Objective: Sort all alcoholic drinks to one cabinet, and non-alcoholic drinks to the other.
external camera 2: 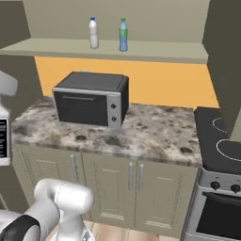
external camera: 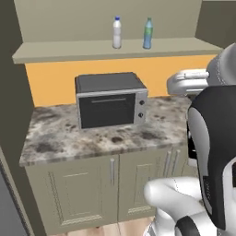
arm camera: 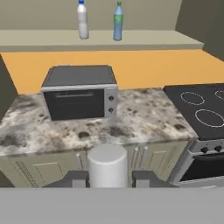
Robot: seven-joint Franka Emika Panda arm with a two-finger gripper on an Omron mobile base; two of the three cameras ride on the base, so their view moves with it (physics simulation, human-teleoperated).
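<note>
Item: T bottle (arm camera: 108,165), pale neck upright and clamped in my claw (arm camera: 108,180) near the surface (arm camera: 144,118), awaiting the alcohol cabinet; white bottle (arm camera: 82,20) and blue bottle (arm camera: 117,22) stand together on the far shelf (arm camera: 144,39), non-alcoholic side.

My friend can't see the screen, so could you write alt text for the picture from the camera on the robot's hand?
The pincer is shut on a pale bottle neck, seen from above. Ahead, a grey microwave sits on a speckled counter, beside a black stove. A white blue-capped bottle and a blue green-topped bottle stand on the shelf above.
</note>
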